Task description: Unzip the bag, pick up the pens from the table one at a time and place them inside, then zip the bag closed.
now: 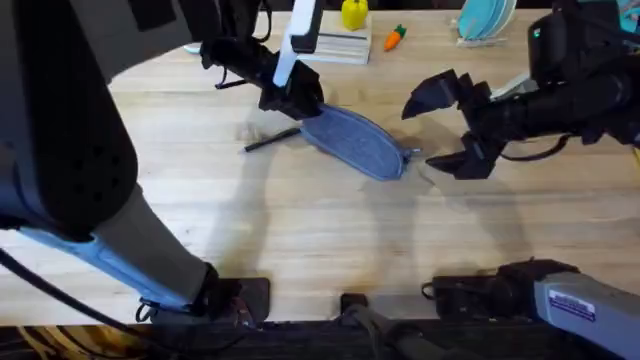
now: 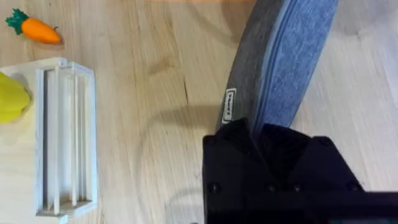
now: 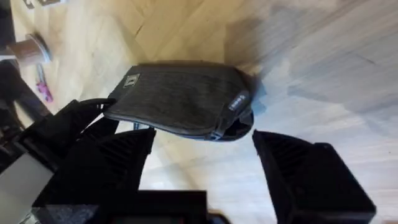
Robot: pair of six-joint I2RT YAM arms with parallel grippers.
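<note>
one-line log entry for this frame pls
left pincer: shut on bag end | right pincer: open, near bag's other end, not touching | pen: on table | zipper: closed

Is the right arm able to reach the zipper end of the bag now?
Probably yes. The right pincer is open beside the bag, facing its near end, and the table between them looks free.

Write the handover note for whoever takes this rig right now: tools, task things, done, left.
Left tool: shut on the far-left end of the blue-grey fabric pencil pouch.
Right tool: open, beside the pouch's other end, holding nothing.
Pouch is held up above the light wooden table; slim black pen lies beside it, partly under the left tool.
Done: pouch held up.
Left: unzip it if still zipped, load the pen, zip shut.
</note>
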